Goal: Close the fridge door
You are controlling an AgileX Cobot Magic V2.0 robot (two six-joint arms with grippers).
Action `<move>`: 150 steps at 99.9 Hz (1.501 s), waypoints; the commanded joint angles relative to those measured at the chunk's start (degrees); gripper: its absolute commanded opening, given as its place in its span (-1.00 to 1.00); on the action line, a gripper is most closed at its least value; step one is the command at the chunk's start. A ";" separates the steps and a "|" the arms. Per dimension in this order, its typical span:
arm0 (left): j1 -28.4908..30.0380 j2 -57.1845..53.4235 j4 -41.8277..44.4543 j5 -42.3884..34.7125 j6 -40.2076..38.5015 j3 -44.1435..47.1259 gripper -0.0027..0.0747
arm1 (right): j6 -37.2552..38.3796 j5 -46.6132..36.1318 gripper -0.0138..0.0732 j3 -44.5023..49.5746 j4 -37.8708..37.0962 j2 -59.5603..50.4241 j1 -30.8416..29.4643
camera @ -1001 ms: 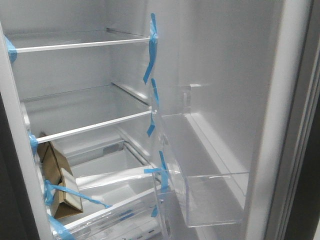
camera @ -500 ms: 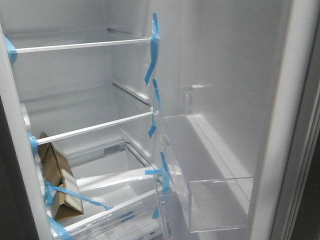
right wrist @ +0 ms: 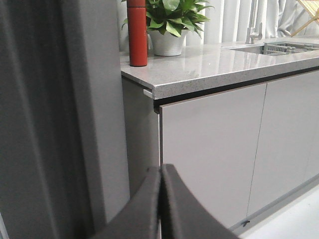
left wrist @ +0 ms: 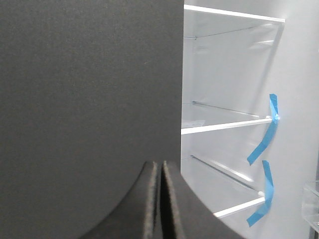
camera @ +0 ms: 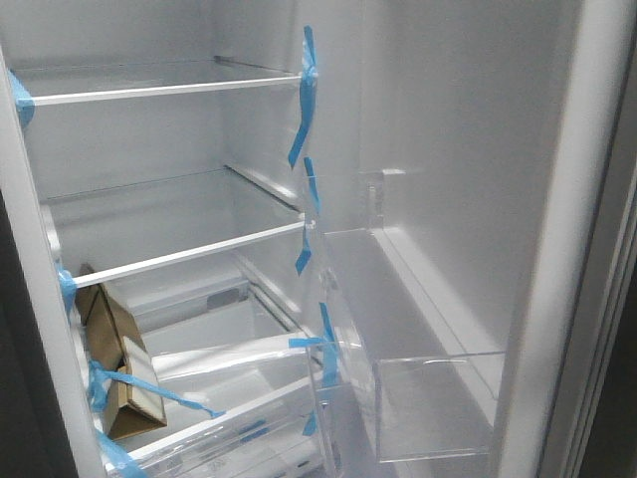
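The fridge door (camera: pixel 468 149) stands open at the right of the front view, showing its white inner lining, a clear bin (camera: pixel 428 398) and its pale grey edge (camera: pixel 557 259). In the right wrist view a tall matte grey panel (right wrist: pixel 50 124) fills the side next to my right gripper (right wrist: pixel 160 170), which is shut and empty, close beside it. My left gripper (left wrist: pixel 160 165) is shut and empty, right in front of a matte dark grey panel (left wrist: pixel 89 99) beside the fridge opening. Neither gripper shows in the front view.
Inside the fridge are glass shelves (camera: pixel 159 92) with blue tape strips (camera: pixel 302 95), a brown carton (camera: pixel 114 358) low at the left and clear drawers (camera: pixel 239 418). The right wrist view shows light grey cabinet doors (right wrist: pixel 214 149), a stone countertop (right wrist: pixel 219 62), a red bottle (right wrist: pixel 137 32) and a potted plant (right wrist: pixel 167 22).
In the front view the door lining and its clear bin have shifted slightly to the right over the last second; little differs from half a second ago.
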 commanded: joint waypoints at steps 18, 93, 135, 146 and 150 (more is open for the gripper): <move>-0.36 -1.17 -0.23 -4.18 -0.25 2.01 -0.98 | -0.35 2.93 -0.79 -8.52 3.14 2.38 -0.40; -0.36 -1.17 -0.23 -4.18 -0.25 2.01 -0.98 | 2.82 7.57 -0.79 -54.70 21.30 44.57 -7.74; -0.36 -1.17 -0.23 -4.18 -0.25 2.01 -0.98 | -7.67 6.76 -0.79 -56.80 58.82 54.53 -19.46; -0.36 -1.17 -0.23 -4.18 -0.25 2.01 -0.98 | -10.94 6.87 -0.79 -56.80 66.37 57.35 -19.54; -0.36 -1.17 -0.23 -4.18 -0.25 2.01 -0.98 | -11.06 7.13 -0.79 -56.80 68.86 58.44 -19.54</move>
